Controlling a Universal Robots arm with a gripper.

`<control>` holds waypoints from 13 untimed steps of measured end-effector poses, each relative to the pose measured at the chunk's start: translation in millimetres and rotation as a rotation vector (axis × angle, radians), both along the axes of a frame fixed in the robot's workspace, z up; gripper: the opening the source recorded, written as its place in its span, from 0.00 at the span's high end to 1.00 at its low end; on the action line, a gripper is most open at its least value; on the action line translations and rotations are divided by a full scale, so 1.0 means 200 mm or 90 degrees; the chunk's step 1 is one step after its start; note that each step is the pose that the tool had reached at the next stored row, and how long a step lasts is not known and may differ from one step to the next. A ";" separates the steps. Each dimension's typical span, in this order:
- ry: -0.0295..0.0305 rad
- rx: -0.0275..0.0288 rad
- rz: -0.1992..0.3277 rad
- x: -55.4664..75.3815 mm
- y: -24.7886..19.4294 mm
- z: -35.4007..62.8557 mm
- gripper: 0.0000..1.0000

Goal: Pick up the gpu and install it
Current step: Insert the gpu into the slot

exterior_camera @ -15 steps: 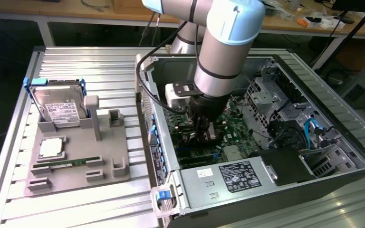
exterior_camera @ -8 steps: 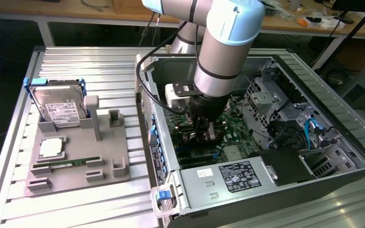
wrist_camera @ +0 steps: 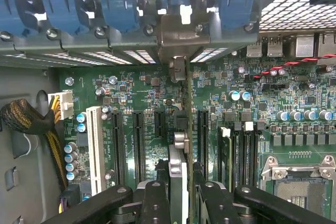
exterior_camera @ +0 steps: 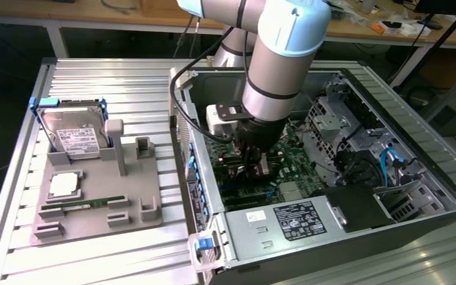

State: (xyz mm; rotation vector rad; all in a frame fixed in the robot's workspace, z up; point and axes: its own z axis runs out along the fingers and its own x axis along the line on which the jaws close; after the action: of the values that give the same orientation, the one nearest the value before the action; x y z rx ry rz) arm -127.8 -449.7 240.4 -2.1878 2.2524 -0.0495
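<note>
1. The computer case (exterior_camera: 418, 178) lies open at the exterior view's right, with the arm (exterior_camera: 279, 65) reaching down into it.
2. The grey tray (exterior_camera: 93, 205) at lower left carries a hard drive (exterior_camera: 73, 133) and a memory stick (exterior_camera: 85, 206).
3. The wrist view shows the motherboard (wrist_camera: 131, 93) slots.
4. There the gripper (wrist_camera: 181, 192) pinches the gpu (wrist_camera: 177, 166) edge-on, standing upright over a slot at frame centre.

The arm (exterior_camera: 279, 65) is a thick silvery tube with pale blue joint caps and black rings, a black cable looping beside it, a white box with black bracket just above the black, bolted claw (wrist_camera: 181, 195).
</note>
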 end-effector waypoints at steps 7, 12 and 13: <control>-0.0001 0.0002 0.000 0.00 0.001 -0.001 0.66; 0.0000 -0.0001 0.000 0.00 0.001 0.009 0.66; 0.0000 0.0001 0.000 0.00 0.002 0.016 0.66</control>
State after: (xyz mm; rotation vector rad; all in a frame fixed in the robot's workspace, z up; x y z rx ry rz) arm -127.8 -449.2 243.7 -2.1877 2.2522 -0.0495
